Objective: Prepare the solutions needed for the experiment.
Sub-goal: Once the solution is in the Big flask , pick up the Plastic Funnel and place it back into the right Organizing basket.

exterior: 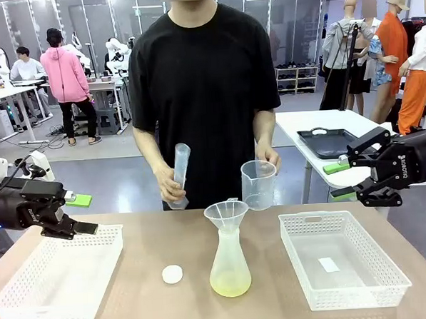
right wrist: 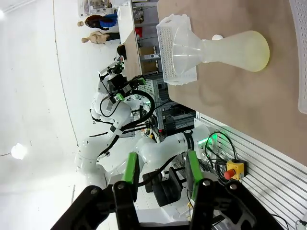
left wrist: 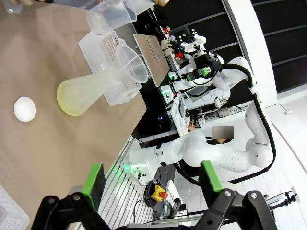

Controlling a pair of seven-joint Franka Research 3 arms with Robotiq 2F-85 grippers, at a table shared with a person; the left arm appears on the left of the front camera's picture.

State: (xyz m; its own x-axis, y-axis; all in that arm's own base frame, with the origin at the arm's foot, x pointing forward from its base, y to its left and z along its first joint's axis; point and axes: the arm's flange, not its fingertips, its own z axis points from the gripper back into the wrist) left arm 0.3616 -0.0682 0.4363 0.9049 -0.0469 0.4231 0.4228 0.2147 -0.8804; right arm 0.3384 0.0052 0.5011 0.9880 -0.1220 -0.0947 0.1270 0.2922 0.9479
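Note:
A translucent conical flask (exterior: 229,262) stands at the table's middle with a funnel (exterior: 226,215) in its neck. The solutions (exterior: 230,283) are a shallow pale yellow layer at its bottom, also seen in the left wrist view (left wrist: 67,103) and the right wrist view (right wrist: 262,52). The person holds a graduated cylinder (exterior: 179,175) in one hand and an empty beaker (exterior: 259,184) in the other, just behind the funnel. My left gripper (exterior: 84,214) hovers open over the left basket, holding nothing. Off the table's right side, my right gripper (exterior: 333,181) stands open and empty.
One white mesh basket (exterior: 58,276) sits at the left, and another (exterior: 343,258) with a small white slip lies at the right. A white round cap (exterior: 172,274) lies left of the flask. A black tray (exterior: 326,143) rests on the table behind.

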